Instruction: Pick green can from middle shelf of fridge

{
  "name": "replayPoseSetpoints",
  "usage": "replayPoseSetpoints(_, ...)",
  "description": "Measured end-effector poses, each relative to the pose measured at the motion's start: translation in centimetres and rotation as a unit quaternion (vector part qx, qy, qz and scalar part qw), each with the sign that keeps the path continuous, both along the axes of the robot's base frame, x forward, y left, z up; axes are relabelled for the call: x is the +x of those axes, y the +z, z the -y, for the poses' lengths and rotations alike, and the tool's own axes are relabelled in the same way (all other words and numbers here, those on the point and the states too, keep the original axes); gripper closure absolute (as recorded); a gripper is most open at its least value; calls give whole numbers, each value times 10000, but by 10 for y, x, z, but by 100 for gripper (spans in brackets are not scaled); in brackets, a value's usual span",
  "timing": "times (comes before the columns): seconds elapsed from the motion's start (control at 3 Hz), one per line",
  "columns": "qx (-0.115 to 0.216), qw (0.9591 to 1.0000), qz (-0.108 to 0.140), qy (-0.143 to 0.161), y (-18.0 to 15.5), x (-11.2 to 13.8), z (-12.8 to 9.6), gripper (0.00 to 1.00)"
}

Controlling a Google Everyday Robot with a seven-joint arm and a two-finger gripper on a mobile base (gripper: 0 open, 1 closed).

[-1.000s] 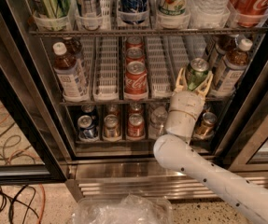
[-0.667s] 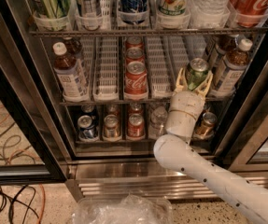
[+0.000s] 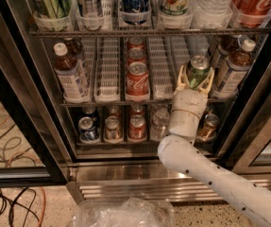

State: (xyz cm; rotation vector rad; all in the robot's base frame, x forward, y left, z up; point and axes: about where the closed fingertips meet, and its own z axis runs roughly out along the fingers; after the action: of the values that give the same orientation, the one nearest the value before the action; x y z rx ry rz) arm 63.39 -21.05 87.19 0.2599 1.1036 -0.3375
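The green can (image 3: 198, 70) stands at the right front of the middle shelf (image 3: 109, 99), a wire rack with white slotted lane trays in the fridge (image 3: 31, 112). My gripper (image 3: 195, 79) reaches up from the white arm and its pale fingers (image 3: 181, 77) stand on either side of the can, pressed to its sides. The can's silver top shows above the fingers. A row of red cola cans (image 3: 137, 79) fills the middle lane. White-capped brown bottles stand at the left (image 3: 69, 72) and right (image 3: 235, 67) ends.
The top rack holds tall cans and bottles in clear cups (image 3: 136, 8). The bottom rack holds small cans (image 3: 112, 128). A black door frame (image 3: 17, 103) runs down the left. Cables (image 3: 3, 141) lie on the floor at left. A clear plastic bag (image 3: 125, 212) sits at the bottom.
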Motion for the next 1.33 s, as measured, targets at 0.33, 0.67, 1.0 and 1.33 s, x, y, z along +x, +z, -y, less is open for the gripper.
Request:
replayPoseSetpoints(0.33,35,9988,187,458,27,-5,-12,100)
replayPoseSetpoints(0.67,40,9968,341,728,47,-8,-22,100)
replayPoseSetpoints(1.0,-140,9946,182,1012,58,-14,-27,100)
replayPoseSetpoints(1.33,-508,9918,-331,1127,68,-30,-1,100)
